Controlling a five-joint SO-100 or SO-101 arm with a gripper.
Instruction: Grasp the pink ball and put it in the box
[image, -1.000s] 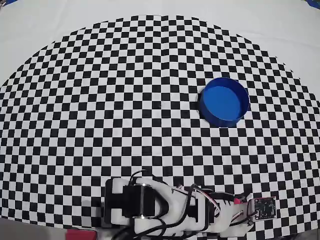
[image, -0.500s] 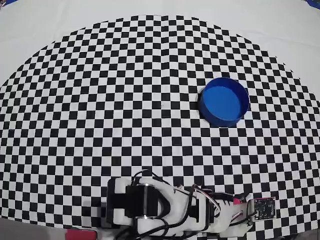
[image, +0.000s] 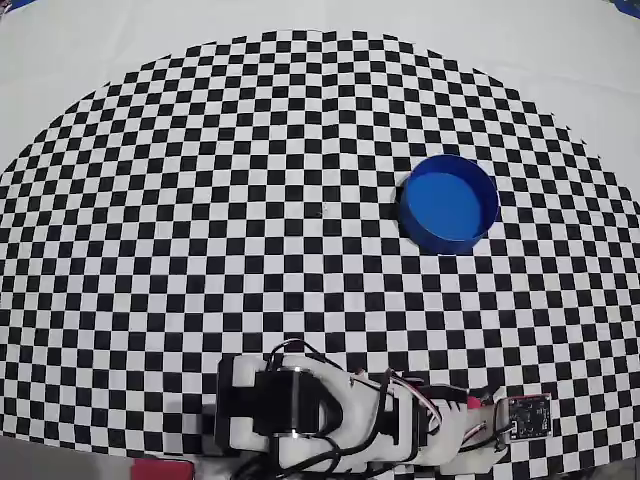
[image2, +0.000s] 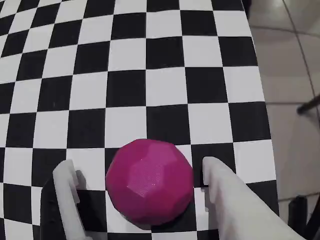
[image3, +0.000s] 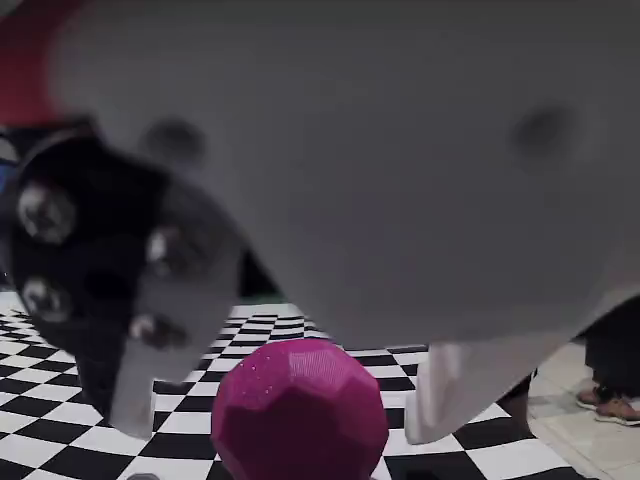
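While one blue box (image: 449, 204) sits well apart, my gripper (image2: 142, 177) spreads wide around one pink ball (image2: 149, 180).

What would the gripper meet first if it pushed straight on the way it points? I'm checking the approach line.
The pink ball: it sits between the open fingers of the gripper, right in the path. Beyond it lies only checkered mat.
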